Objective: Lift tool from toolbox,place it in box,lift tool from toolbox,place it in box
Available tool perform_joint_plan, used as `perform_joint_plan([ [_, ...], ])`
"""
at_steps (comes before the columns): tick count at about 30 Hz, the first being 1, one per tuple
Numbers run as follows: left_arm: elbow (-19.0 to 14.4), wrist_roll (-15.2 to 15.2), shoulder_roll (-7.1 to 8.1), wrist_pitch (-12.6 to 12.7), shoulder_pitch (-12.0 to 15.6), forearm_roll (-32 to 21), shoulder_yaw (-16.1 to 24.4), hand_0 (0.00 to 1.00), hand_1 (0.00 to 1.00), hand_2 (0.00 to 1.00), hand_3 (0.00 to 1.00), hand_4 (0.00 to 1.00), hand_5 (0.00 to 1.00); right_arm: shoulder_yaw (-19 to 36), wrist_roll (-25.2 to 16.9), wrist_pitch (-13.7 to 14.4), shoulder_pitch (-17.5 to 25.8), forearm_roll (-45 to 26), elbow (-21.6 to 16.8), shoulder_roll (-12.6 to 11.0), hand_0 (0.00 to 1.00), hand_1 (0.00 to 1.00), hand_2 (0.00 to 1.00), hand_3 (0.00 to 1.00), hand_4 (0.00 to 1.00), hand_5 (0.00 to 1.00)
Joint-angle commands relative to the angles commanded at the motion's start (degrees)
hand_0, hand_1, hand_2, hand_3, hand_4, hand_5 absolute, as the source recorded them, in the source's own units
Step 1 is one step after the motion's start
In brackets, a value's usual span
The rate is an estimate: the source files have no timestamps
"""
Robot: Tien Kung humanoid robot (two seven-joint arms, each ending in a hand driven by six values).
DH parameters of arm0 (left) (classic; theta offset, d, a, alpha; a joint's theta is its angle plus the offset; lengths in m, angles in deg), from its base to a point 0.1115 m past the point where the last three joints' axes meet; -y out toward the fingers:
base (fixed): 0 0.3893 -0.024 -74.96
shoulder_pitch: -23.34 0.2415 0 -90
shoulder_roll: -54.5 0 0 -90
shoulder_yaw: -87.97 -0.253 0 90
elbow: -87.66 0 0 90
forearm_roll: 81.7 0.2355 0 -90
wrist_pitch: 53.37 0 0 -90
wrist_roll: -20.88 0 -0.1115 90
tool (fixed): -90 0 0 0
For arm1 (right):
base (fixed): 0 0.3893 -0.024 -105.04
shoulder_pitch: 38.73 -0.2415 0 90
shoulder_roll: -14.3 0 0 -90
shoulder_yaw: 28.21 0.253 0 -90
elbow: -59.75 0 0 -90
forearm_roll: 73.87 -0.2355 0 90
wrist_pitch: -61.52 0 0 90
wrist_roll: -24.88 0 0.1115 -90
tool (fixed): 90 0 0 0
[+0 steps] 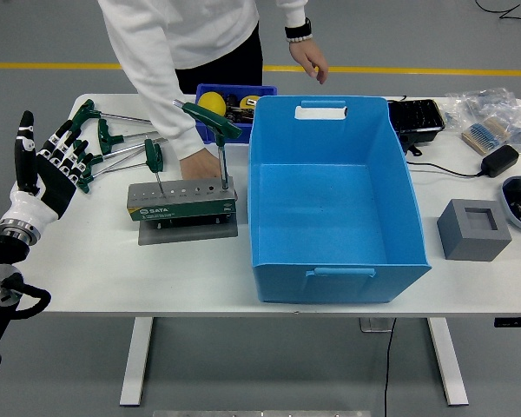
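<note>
One robot hand shows, the left hand (45,165), raised at the left edge of the frame with its fingers (62,143) spread wide and holding nothing; its fingertips sit just beside the green handles of the loose T-handle wrenches (113,139) lying on the white table (87,261) in the upper left. To the right of these, left of centre, stands the grey and green toolbox (181,201), a drilled holder block on a dark base plate. Two tools stand upright in it: a short T-handle wrench (154,161) near its left end and a tall T-handle wrench (215,130) near its right end. A person in a white top leans in from the top of the frame; one hand (194,165) rests at the back of the toolbox between the two upright tools, the other hand (311,61) hangs above the far rim of the big blue box (330,200). That box fills the centre of the frame, just right of the toolbox, with nothing inside. Behind the toolbox is a small blue bin (234,100) with a yellow object in it. A grey block (473,228) stands at the right.
</note>
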State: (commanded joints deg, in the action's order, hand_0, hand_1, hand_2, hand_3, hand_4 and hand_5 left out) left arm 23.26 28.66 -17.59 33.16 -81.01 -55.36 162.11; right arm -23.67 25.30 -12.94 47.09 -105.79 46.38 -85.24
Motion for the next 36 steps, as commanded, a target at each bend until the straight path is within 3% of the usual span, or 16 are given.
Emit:
perform_joint_plan([
  [8,-0.1,0.2,0.2,0.3,0.0,0.6,0.0,0.998,0.998,0.998,0.963,0.923,0.998,0.0,0.0,0.0,-0.1,0.0,0.0,0.0,0.731,0.74,0.789,0.628,0.83,0.7],
  [14,-1.0,0.4,0.36,1.6,-0.1,6.5,0.6,0.998,0.998,0.998,0.968,0.951,0.998,-0.1,0.1,0.0,-0.1,0.1,0.0,0.0,0.731,0.74,0.789,0.626,0.83,0.7],
  [18,-2.9,0.8,0.67,4.1,-0.4,15.9,1.5,0.998,0.998,0.998,0.968,0.951,0.998,-0.1,0.1,0.0,-0.1,0.1,0.0,0.0,0.731,0.74,0.789,0.626,0.83,0.7],
  [19,-3.5,0.9,0.75,4.6,-0.6,17.8,1.7,0.998,0.998,0.998,0.99,0.998,0.935,-0.1,0.1,0.0,-0.1,0.1,0.0,0.0,0.731,0.74,0.789,0.626,0.831,0.7],
  [24,-6.6,1.5,1.09,7.1,-1.6,29.7,2.3,0.998,0.998,0.998,0.99,0.998,0.935,-0.1,0.1,0.0,0.0,0.2,0.0,0.0,0.731,0.74,0.789,0.626,0.831,0.7],
  [25,-7.2,1.4,1.18,7.6,-1.8,31.9,2.2,0.998,0.998,0.998,0.998,0.998,0.695,-0.1,0.1,0.0,0.0,0.2,0.0,0.0,0.731,0.741,0.788,0.627,0.832,0.7],
  [27,-8.1,0.8,1.31,8.9,-2.6,36.8,1.6,0.998,0.998,0.998,0.998,0.998,0.695,-0.1,0.1,0.0,0.0,0.2,0.0,0.0,0.731,0.741,0.788,0.627,0.832,0.7],
  [30,-8.2,-0.1,1.48,9.2,-4.4,44.2,0.2,0.998,0.998,0.998,0.998,0.998,0.695,-0.2,0.1,0.0,-0.1,0.2,0.0,0.0,0.731,0.741,0.788,0.627,0.832,0.7],
  [31,-8.1,-0.5,1.65,9.0,-5.2,46.8,-0.4,0.998,0.998,0.998,0.998,0.998,0.6,-0.3,0.1,0.0,-0.1,0.2,0.0,0.0,0.731,0.741,0.788,0.626,0.831,0.699],
  [36,-9.1,-2.1,3.18,7.8,-9.8,59.0,-5.1,0.998,0.998,0.998,0.998,0.998,0.6,-0.5,0.1,0.0,-0.1,-0.1,0.0,0.0,0.731,0.741,0.788,0.626,0.831,0.699],
])
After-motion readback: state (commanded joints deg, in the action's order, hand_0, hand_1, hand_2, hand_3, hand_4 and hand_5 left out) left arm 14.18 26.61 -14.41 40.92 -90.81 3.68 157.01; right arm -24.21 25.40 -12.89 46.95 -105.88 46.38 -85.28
